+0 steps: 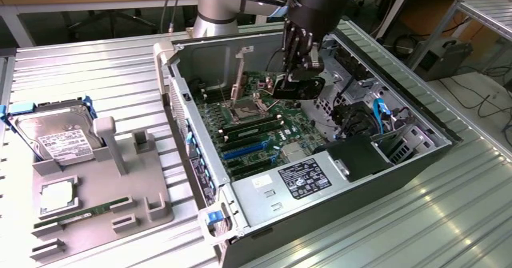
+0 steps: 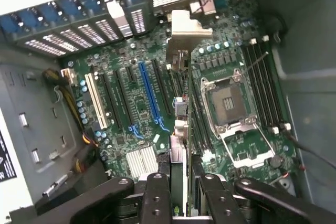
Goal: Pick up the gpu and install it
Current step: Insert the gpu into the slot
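My gripper (image 1: 299, 70) reaches down into the open computer case (image 1: 196, 178) and is shut on the gpu (image 1: 298, 89), a dark flat card held above the green motherboard (image 1: 264, 130). In the wrist view the gpu (image 2: 178, 114) appears edge-on, running away from my gripper (image 2: 181, 184), with its silver end bracket (image 2: 185, 24) toward the case's slotted rear wall. The black fingers (image 2: 156, 195) press on both faces of the card. The card hangs between the blue expansion slot (image 2: 149, 95) and the processor socket (image 2: 228, 100), apart from the board.
A grey fixture (image 1: 104, 184) stands at the exterior view's left of the case. It holds a silver hard drive (image 1: 56, 136) and a green memory stick (image 1: 80, 214). Inside the case are drive cages and cables (image 1: 376, 118) and memory slots (image 2: 262, 82). The case's walls close in around my arm.
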